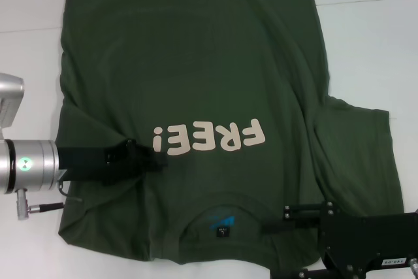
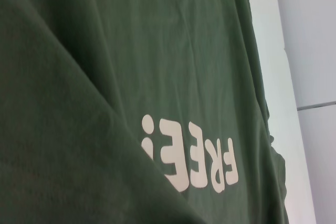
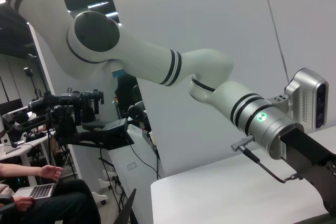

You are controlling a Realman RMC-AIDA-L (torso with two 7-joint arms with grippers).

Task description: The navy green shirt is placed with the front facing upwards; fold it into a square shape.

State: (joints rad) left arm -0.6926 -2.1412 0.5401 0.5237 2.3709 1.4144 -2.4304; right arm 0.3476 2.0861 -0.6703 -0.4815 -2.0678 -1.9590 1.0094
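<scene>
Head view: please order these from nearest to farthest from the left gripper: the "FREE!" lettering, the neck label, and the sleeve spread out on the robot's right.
Measured from the left gripper, over the shirt's chest on the robot's left:
1. "FREE!" lettering, just beside the fingertips, at the chest's middle.
2. Neck label, inside the collar, toward the robot.
3. Spread sleeve, far on the robot's right.
</scene>
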